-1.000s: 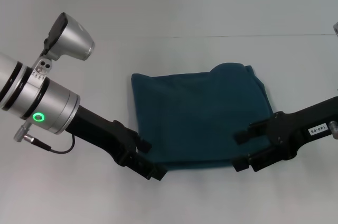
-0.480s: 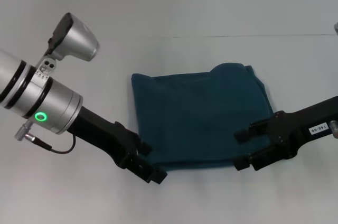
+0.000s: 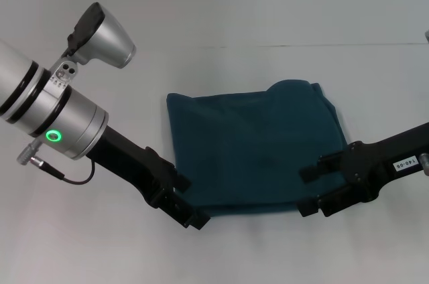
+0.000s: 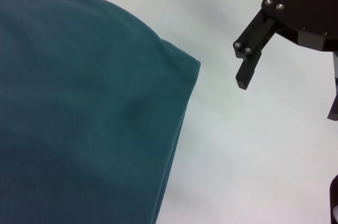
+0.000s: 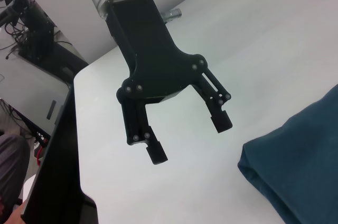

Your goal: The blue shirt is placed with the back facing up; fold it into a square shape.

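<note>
The desk (image 3: 221,9) is white and plain, and the shirt (image 3: 255,143) sits about mid-desk, closer to the far edge than the near one. It's already a compact, roughly square bundle, so by my read the folding is essentially done; all that looks left is perhaps tidying the far right corner, where the cloth bulges a bit. It's dark teal knit, no print, smooth on top, layers stacked along the near edge and a soft rounded fold on the right side.

Left gripper (image 3: 186,201) hovers just off the shirt's near left corner, jaws spread wide and empty; the right wrist view shows that gap clearly. Right gripper (image 3: 310,191) hangs at the near right corner, fingers also apart, holding nothing. Neither tool grips cloth.
</note>
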